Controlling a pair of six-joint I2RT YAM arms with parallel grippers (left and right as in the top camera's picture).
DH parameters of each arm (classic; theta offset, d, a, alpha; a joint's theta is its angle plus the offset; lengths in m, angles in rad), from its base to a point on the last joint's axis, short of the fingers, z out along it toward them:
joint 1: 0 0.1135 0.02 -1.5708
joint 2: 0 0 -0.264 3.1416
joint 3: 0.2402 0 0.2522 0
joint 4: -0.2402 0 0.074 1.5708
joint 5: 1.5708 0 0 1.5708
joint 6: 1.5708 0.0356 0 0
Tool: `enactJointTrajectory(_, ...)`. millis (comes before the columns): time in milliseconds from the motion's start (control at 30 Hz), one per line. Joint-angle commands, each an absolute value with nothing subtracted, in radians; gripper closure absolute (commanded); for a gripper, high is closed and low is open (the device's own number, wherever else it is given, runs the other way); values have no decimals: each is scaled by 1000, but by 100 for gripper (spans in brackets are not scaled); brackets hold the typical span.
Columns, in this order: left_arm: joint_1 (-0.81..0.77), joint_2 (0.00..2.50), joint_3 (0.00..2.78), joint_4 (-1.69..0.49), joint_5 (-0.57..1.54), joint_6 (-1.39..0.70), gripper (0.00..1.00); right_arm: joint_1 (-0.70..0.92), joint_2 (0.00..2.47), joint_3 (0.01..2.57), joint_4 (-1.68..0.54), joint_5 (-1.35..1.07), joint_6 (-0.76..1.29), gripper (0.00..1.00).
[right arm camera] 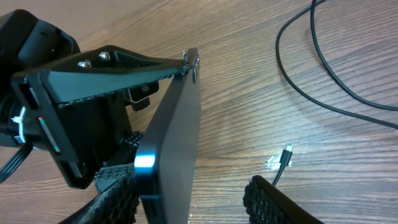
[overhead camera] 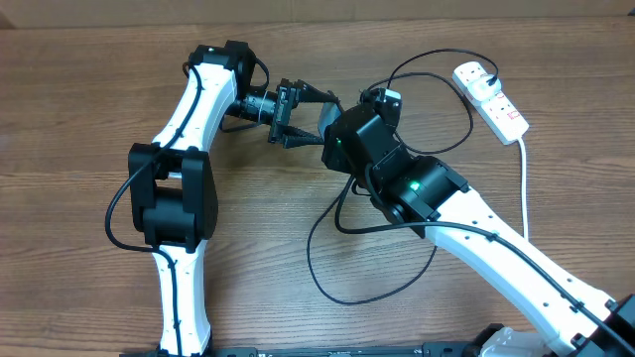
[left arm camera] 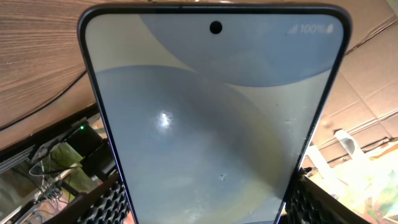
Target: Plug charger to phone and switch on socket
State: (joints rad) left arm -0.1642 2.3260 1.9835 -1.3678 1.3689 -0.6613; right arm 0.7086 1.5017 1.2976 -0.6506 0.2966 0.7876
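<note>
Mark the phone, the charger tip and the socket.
phone [left arm camera: 214, 124]: left wrist view, middle of the screen.
charger tip [right arm camera: 287, 150]: right wrist view, connector end on the table.
socket [overhead camera: 496, 99]: overhead view, white body.

A brown wood-grain table [overhead camera: 79, 99] fills the overhead view, its boards running left to right under soft, even light. A paler beige strip [overhead camera: 317, 8] borders the far edge. In the left wrist view, creased cardboard panels [left arm camera: 373, 81] stand beyond the tabletop. A dim clutter of wires [left arm camera: 50, 180] sits below the table's edge, lit by a small green light [left arm camera: 81, 128]. A small bright glint [right arm camera: 272, 163] shows on the wood.
</note>
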Motion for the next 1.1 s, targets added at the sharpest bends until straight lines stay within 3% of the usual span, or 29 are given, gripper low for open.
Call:
enactJointTrajectory(0,-172,2334,2011,-1368,1403,-685,36,712,1531,1324,-640,314,788,45)
enactJointTrajectory(267,-172,2333,2011,-1368,1388,-685,36,712,1538,1324,-593,314,784,62)
enactJointTrajectory(867,-172,2334,2011,-1353,1342,-676,34,712,1568,1324,-591,318,756,78)
enactJointTrajectory(1067,-172,2334,2011,-1353,1343,-667,33,712,1568,1324,-590,318,756,89)
